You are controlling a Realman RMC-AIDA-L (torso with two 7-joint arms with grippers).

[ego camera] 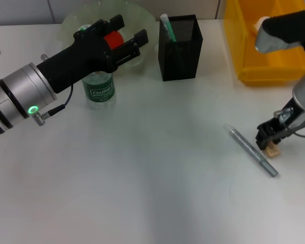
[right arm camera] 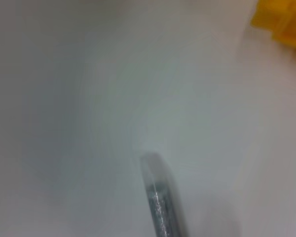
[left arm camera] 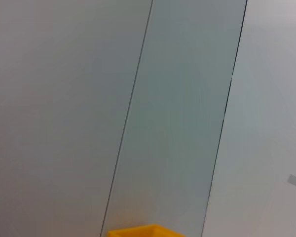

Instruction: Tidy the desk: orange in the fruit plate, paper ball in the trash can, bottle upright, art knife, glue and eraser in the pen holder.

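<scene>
Black fingers of the right claw (ego camera: 269,141) close down around the tan eraser (ego camera: 272,150), which sits on the white bench (ego camera: 142,178). Just beside this claw lies a silver art knife (ego camera: 253,150); behind it stands the yellow trash can (ego camera: 269,56). Far across the bench, the left claw (ego camera: 126,36) hovers open above the upright bottle (ego camera: 99,90), with the orange (ego camera: 112,39) in the green fruit plate (ego camera: 137,20) just past its fingers. Between both claws stands the mesh pen holder (ego camera: 180,47).

A tiled wall (ego camera: 20,11) runs along the back, pale panels split by dark seams (left arm camera: 130,111), one small grey tag (left arm camera: 295,180) stuck on it.
</scene>
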